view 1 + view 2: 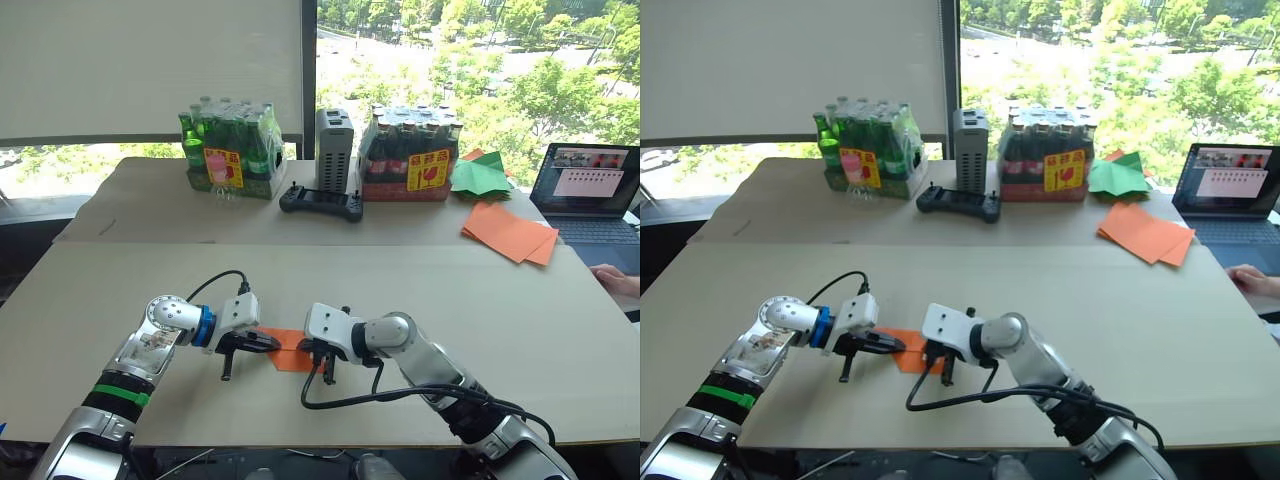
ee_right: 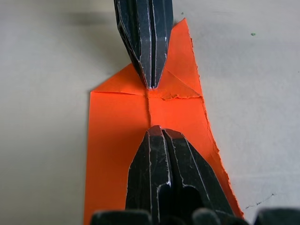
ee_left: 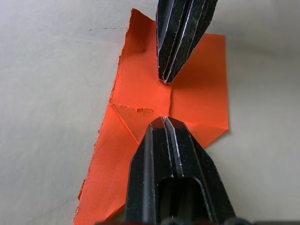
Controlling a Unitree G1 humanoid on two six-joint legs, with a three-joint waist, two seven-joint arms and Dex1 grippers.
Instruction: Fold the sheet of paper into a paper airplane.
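Observation:
The sheet of paper (image 1: pixel 291 352) is orange and partly folded, lying flat on the pale table near its front edge. Creases meet near its middle and one long edge looks ragged (image 3: pixel 197 93). My left gripper (image 1: pixel 272 343) reaches in from the left, shut, with its tip pressed down on the paper by the creases (image 3: pixel 161 122). My right gripper (image 1: pixel 322 358) comes from the right, also shut, and its tip rests on the paper (image 2: pixel 157 129). The two tips face each other a short gap apart over the centre crease. Neither is holding the paper.
At the back stand a pack of green bottles (image 1: pixel 228 150), a grey device (image 1: pixel 334 148), a black controller (image 1: pixel 320 203) and a pack of dark bottles (image 1: pixel 410 155). A green paper shape (image 1: pixel 480 175), a stack of orange sheets (image 1: pixel 510 232), a laptop (image 1: pixel 590 190) and a person's hand (image 1: pixel 615 280) are at the right.

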